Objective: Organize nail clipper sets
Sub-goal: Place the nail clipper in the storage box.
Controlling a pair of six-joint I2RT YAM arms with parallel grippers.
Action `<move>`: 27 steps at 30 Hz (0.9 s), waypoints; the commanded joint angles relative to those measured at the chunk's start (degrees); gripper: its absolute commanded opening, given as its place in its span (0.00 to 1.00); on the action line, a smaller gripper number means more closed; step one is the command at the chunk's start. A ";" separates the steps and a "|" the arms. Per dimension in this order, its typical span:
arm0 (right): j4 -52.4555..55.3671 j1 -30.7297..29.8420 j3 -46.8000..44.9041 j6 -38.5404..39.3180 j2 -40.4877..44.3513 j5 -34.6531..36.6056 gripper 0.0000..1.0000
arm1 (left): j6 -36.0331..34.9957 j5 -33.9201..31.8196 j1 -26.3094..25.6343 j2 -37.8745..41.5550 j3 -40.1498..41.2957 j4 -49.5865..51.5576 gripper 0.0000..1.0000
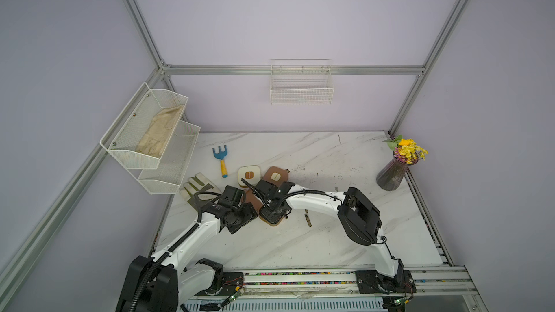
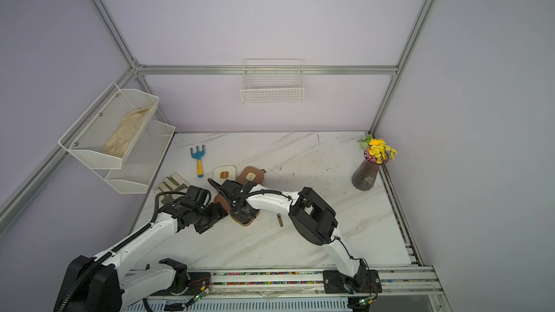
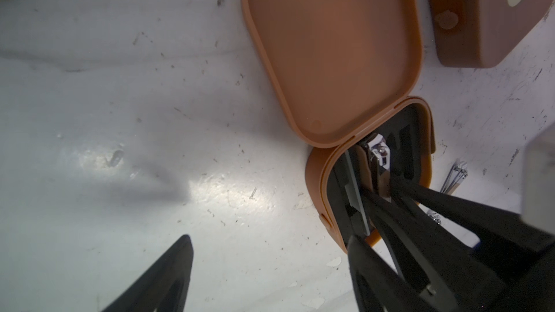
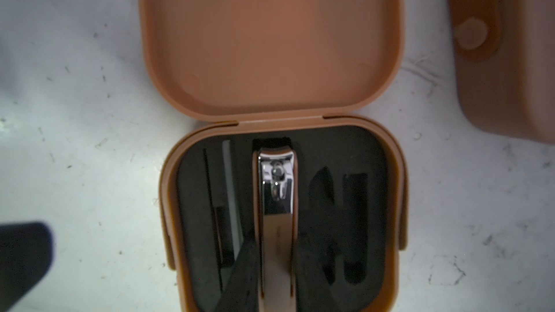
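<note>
Brown open case point(image 4: 270, 40) lies lid-back on counter point(image 4: 75, 85); right gripper point(image 4: 276, 244) pinches clipper point(image 4: 277, 193) lengthwise, apparently to seat it in the centre slot. Left gripper point(image 3: 270, 247) spread, empty, beside case.

In both top views the left arm point(image 1: 192, 235) rises from its base at 7 o'clock and reaches toward 1 o'clock. The right arm point(image 1: 315, 202), based at 5 o'clock, folds at a raised elbow and stretches toward 9 o'clock, and the two wrists nearly meet. The left gripper point(image 3: 270, 238) stands with jaws apart, gripping nothing. The right gripper point(image 4: 277, 241), pointed down, is clamped on a clipper point(image 4: 277, 199), one finger on each side.
</note>
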State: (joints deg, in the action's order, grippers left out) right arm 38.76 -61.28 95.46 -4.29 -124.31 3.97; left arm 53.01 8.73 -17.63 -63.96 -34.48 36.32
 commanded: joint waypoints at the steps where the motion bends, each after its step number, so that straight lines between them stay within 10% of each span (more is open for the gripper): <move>1: 0.89 0.10 -6.60 -0.97 -7.07 2.36 0.00 | 0.94 0.41 0.31 0.20 1.22 -1.77 0.80; 13: 1.01 0.10 -5.55 -3.14 -6.24 2.90 0.00 | 1.21 1.85 0.31 -2.31 1.52 -2.82 0.80; 27: 2.70 0.10 1.70 -3.45 0.11 1.14 0.43 | 1.30 2.18 0.20 -2.44 0.66 -3.09 0.80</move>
State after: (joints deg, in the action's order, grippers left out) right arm 38.81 -61.28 95.72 -7.11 -123.57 5.17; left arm 53.65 10.07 -17.65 -66.70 -34.48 34.26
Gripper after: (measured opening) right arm 0.428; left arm 0.799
